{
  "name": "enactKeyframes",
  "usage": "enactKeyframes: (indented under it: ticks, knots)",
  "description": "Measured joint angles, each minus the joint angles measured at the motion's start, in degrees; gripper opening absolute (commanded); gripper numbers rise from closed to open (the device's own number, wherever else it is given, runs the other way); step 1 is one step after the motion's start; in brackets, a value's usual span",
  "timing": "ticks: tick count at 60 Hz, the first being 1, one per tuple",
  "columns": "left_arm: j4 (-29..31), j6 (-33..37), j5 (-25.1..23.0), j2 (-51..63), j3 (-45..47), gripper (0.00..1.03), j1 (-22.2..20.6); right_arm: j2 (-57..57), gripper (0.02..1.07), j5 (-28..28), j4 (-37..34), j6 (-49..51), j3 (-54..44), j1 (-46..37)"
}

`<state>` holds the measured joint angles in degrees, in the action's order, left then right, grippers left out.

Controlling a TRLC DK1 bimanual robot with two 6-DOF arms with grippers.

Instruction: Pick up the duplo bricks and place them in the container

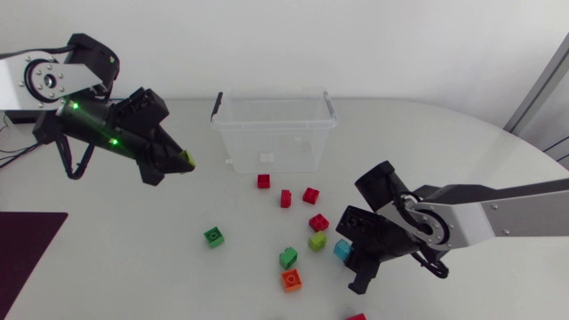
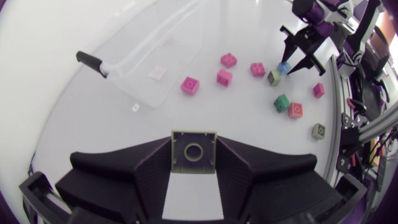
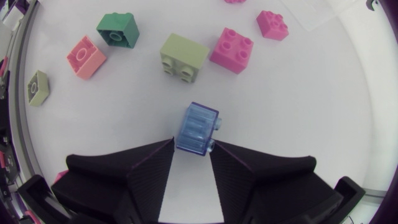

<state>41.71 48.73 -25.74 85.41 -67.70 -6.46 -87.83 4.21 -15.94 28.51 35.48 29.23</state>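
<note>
Your left gripper [image 1: 175, 164] hangs left of the clear plastic container [image 1: 271, 125], its fingers closed on a lime-green duplo brick [image 2: 193, 152]. Your right gripper [image 3: 193, 149] sits at the near right. Its fingers are narrowly parted and press both sides of a translucent blue duplo brick [image 3: 198, 127], with a red brick [image 1: 319, 222] nearby.

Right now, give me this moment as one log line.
left gripper shut on lime brick | right gripper shut on blue brick | container no bricks inside
</note>
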Motion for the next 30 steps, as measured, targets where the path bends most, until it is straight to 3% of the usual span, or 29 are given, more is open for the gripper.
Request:
enactKeyframes:
  ticks: [9,18,30]
  knots:
    - [-4.1,-6.0,-2.0,2.0,-5.1,0.29,-2.7,0.0,0.28,0.0,-0.2,0.0,0.5,-0.8]
    - [-12.9,-13.8,-2.4,5.6,-9.6,0.30,-3.7,1.6,0.27,0.0,-1.9,0.0,1.0,-1.6]
    - [-17.6,-18.8,-2.5,13.4,-16.4,0.31,-5.1,5.2,0.27,0.0,-4.5,-0.4,3.7,-2.3]
